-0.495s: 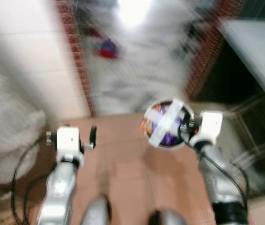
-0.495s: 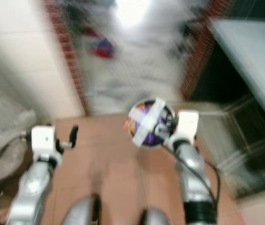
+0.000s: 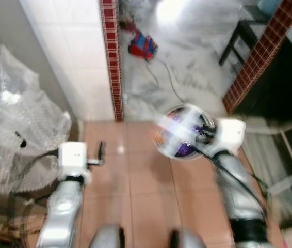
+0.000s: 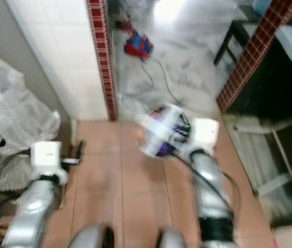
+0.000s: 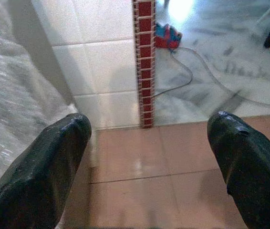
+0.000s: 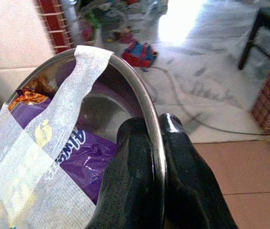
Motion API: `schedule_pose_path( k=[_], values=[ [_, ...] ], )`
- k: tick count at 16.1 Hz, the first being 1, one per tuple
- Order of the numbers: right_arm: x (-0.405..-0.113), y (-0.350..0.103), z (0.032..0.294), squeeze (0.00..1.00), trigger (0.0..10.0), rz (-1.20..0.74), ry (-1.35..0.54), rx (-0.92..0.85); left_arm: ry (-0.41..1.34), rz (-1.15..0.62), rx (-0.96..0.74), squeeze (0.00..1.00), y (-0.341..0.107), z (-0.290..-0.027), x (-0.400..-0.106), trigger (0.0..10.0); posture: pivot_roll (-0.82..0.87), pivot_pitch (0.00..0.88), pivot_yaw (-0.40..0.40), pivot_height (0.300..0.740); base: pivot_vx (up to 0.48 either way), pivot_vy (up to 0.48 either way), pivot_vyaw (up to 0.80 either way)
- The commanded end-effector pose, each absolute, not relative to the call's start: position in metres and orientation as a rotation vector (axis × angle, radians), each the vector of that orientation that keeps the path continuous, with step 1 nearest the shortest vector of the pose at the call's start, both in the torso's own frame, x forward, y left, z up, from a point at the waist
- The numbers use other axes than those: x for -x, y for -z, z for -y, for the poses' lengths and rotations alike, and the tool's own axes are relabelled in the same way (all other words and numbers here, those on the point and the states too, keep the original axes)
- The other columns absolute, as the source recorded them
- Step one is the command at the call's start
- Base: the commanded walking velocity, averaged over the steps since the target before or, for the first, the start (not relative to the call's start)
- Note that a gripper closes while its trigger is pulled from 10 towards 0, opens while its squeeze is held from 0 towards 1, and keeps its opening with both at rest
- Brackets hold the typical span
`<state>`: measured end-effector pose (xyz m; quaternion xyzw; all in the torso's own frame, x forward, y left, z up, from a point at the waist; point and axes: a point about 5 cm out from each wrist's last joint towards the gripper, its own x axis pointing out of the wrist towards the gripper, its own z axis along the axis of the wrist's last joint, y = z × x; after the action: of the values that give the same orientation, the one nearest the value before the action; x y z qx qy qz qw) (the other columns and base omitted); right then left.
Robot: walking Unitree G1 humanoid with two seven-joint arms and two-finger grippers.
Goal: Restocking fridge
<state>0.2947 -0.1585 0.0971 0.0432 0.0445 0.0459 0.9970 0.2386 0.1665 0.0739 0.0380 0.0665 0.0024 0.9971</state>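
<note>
A round steel bowl (image 3: 181, 132) holds purple and orange snack packets (image 6: 77, 155) under crossed strips of white tape (image 6: 44, 148). My right gripper (image 6: 155, 143) is shut on the bowl's rim, one finger inside and one outside, and carries it at table height over the terracotta floor. My left gripper (image 5: 149, 143) hangs open with nothing between its fingers, low on the left above the floor (image 5: 149, 191). The head views are blurred.
A white tiled wall with a red-brick edge strip (image 3: 110, 57) stands ahead left. Crumpled clear plastic wrap (image 3: 17, 129) lies at the left. A red and blue toy (image 3: 142, 46) and a cable lie on the marble floor beyond. A dark counter with brick trim (image 3: 262, 62) is on the right.
The camera has swung, so the wall, plastic wrap and doorway have shifted in view. The right gripper still holds the bowl; the left gripper stays open.
</note>
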Motion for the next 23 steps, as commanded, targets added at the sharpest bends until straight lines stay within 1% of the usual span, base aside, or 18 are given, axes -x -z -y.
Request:
schedule_pose_path(
  k=[1, 2, 6, 20, 22, 23],
  values=[
    [-0.294, -0.098, 0.170, 0.00, 10.0, -0.089, -0.060, -0.073, 0.004, -0.131, -0.066, 0.00, -0.075, -0.162, -0.238, 10.0, 0.05, 0.118, -0.014, 0.740, 0.000, 0.480, 0.00],
    [-0.294, -0.099, 0.169, 0.00, 10.0, -0.088, -0.062, -0.074, 0.001, -0.129, -0.067, 0.00, -0.075, -0.162, -0.238, 10.0, 0.05, 0.119, -0.015, 0.740, 0.000, 0.480, 0.00],
    [-0.295, -0.101, 0.168, 0.00, 10.0, -0.082, -0.068, -0.065, 0.001, -0.114, -0.073, 0.00, -0.077, -0.161, -0.239, 10.0, 0.05, 0.120, -0.017, 0.740, 0.000, 0.000, 0.00],
    [-0.294, -0.097, 0.171, 0.00, 10.0, -0.095, -0.043, -0.032, 0.019, -0.102, -0.119, 0.00, -0.079, -0.157, -0.241, 10.0, 0.05, 0.124, -0.013, 0.740, 0.000, 0.000, 0.78],
    [-0.293, -0.096, 0.172, 0.00, 10.0, -0.095, -0.040, -0.031, 0.037, -0.099, -0.092, 0.00, -0.080, -0.157, -0.235, 10.0, 0.04, 0.123, -0.014, 0.740, 0.000, 0.000, 0.80],
    [-0.290, -0.096, 0.175, 0.00, 10.0, -0.096, -0.034, -0.032, 0.063, -0.096, -0.119, 0.00, -0.081, -0.157, -0.225, 10.0, 0.04, 0.124, -0.014, 0.740, 0.000, 0.000, 0.80]
  ],
)
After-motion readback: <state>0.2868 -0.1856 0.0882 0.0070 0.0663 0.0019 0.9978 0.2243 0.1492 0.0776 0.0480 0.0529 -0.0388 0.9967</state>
